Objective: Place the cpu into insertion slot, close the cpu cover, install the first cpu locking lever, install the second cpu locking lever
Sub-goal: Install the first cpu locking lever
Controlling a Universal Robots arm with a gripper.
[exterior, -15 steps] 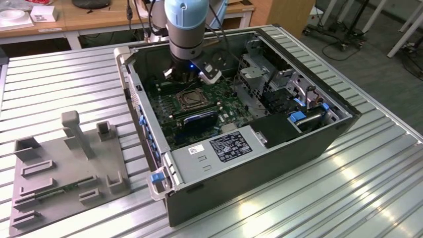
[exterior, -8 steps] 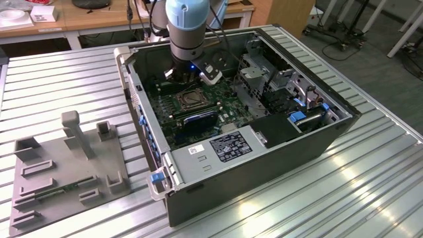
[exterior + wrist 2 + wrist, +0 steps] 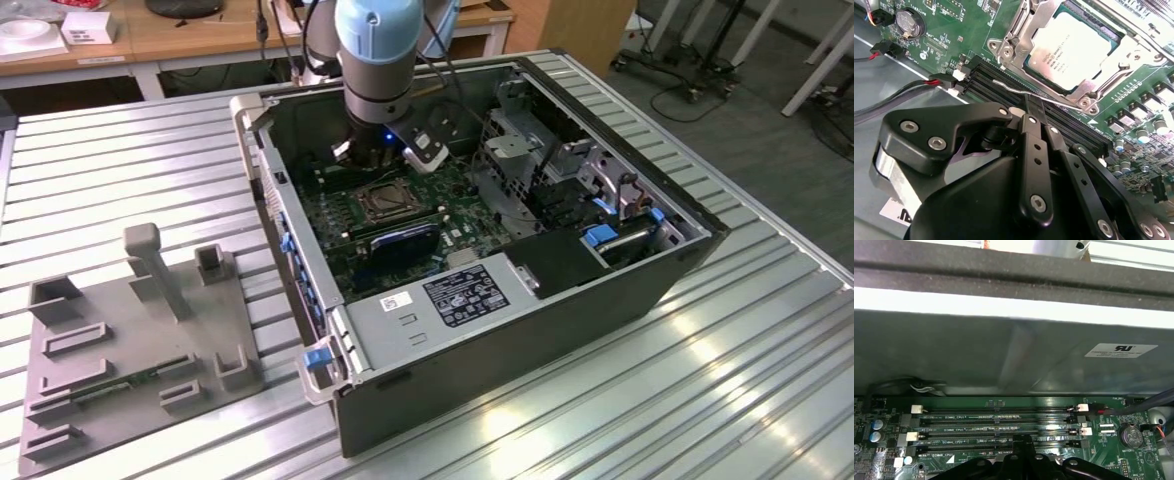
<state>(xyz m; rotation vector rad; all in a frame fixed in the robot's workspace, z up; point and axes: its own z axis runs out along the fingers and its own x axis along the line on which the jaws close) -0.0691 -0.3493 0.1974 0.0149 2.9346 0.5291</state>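
Observation:
In the second wrist view the cpu [image 3: 1073, 49], a silvery-beige square chip, lies flat in the insertion slot [image 3: 1115, 42]. The cpu cover [image 3: 1016, 31], a silvery metal frame, is folded down around the chip. A thin silvery locking lever [image 3: 1059, 100] runs along the socket's edge beside the black memory slots [image 3: 1074, 131]. My gripper [image 3: 1026, 104] has its black fingers pressed together, with the tips right at this lever. Whether they press on it is hidden. The exterior view has the gripper [image 3: 378, 158] down inside the case just behind the slot [image 3: 384, 201].
The open black computer case [image 3: 534, 330] lies on a ribbed metal table, its walls close around the arm. Red and black cables [image 3: 909, 87] run beside the green motherboard [image 3: 954, 30]. A grey fixture plate [image 3: 134, 350] with upright blocks sits at the exterior view's left.

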